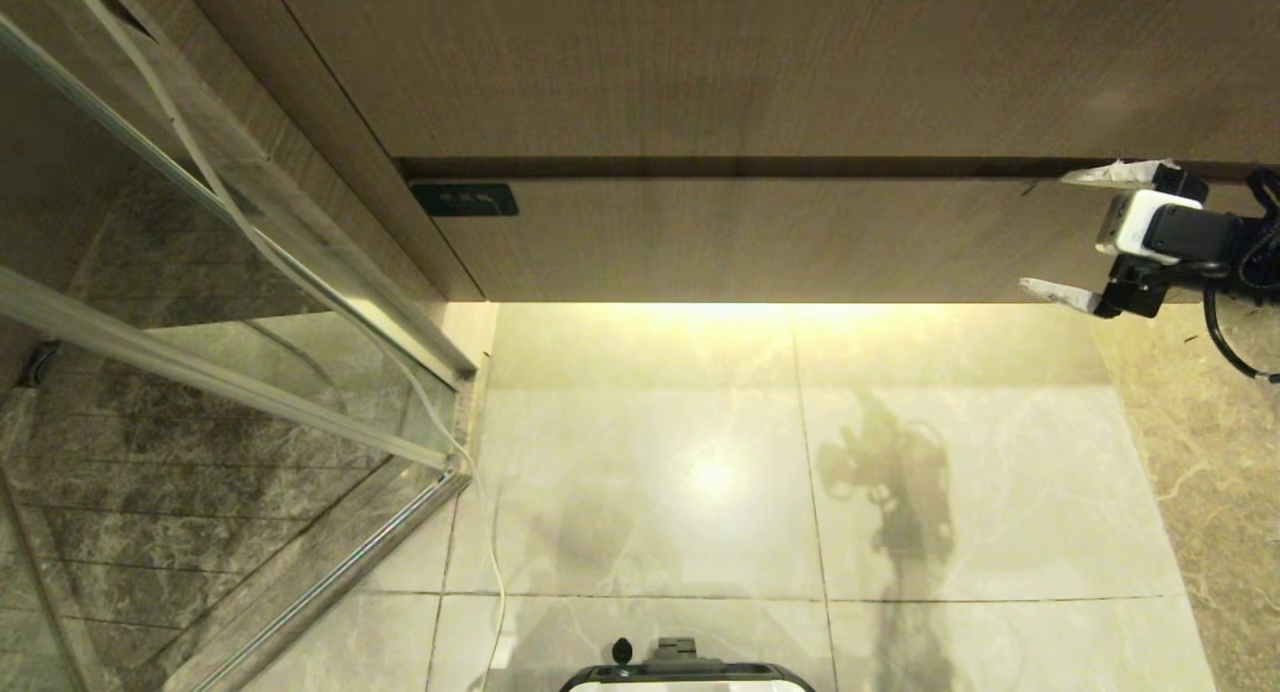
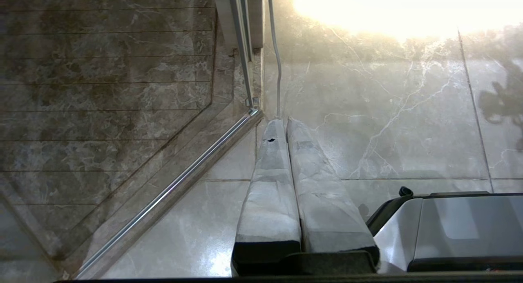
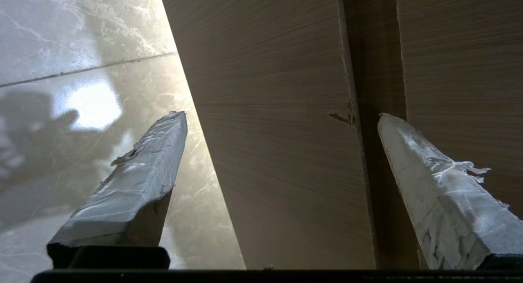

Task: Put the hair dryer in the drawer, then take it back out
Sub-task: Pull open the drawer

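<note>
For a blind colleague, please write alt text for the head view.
The right gripper, jaws wide open and empty, reaches in from the right edge at the closed wood-grain drawer, which has a dark label at its left corner. Below lies the pale marble floor; a glass shower door stands left.

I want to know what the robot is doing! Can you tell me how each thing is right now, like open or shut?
drawer: shut, front flush under the taller panel.
right gripper: open, empty, fingers either side of the drawer front at its right end.
left gripper: shut, empty, parked pointing at the floor.
hair dryer: not in view.
</note>
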You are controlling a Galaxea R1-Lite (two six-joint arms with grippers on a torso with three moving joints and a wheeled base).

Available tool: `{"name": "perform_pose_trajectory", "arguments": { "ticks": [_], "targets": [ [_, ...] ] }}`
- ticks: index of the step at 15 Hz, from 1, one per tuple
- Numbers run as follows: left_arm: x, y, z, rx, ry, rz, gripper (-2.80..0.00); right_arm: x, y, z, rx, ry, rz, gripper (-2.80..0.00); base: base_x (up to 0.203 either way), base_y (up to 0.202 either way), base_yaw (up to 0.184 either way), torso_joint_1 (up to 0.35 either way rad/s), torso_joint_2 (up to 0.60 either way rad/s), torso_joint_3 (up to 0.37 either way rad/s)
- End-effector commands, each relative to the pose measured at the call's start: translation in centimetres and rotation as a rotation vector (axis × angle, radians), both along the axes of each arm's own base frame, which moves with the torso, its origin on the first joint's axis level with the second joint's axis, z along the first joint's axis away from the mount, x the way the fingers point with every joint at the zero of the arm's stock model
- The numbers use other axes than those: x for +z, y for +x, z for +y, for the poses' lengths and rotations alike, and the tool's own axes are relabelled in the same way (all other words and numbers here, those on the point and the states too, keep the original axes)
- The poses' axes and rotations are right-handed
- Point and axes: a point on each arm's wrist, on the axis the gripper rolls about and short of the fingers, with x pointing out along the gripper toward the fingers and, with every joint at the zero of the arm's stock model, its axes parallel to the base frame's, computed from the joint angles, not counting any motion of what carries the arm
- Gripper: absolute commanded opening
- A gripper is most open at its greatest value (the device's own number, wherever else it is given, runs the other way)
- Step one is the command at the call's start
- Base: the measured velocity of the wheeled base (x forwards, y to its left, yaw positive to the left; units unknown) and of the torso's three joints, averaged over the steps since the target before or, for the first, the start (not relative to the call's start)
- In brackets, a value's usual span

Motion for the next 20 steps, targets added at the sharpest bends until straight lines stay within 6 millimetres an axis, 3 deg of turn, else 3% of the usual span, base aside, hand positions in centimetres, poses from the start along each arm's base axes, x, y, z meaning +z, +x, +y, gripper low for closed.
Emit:
{"name": "perform_pose_trajectory", "arguments": {
  "ticks": [1, 10, 20],
  "targets": [
    [0.0, 0.0, 0.0, -0.001, -0.001, 0.001, -2.8, 0.3, 0.2, 0.0, 0.014, -0.012, -0.019, 0.0, 0.0, 0.0, 0.0, 0.0, 0.0, 0.0],
    [0.0, 0.0, 0.0, -0.001, 0.0, 0.0, -2.8, -0.9, 3.0, -0.4, 0.026, -0.031, -0.004, 0.0, 0.0, 0.0, 0.0, 0.0, 0.0, 0.0],
    [-0.1, 0.0, 0.0, -0.001, 0.0, 0.002, -2.8, -1.0, 5.6, -1.0, 0.021, -0.042, -0.078, 0.0, 0.0, 0.0, 0.0, 0.0, 0.0, 0.0]
  ]
}}
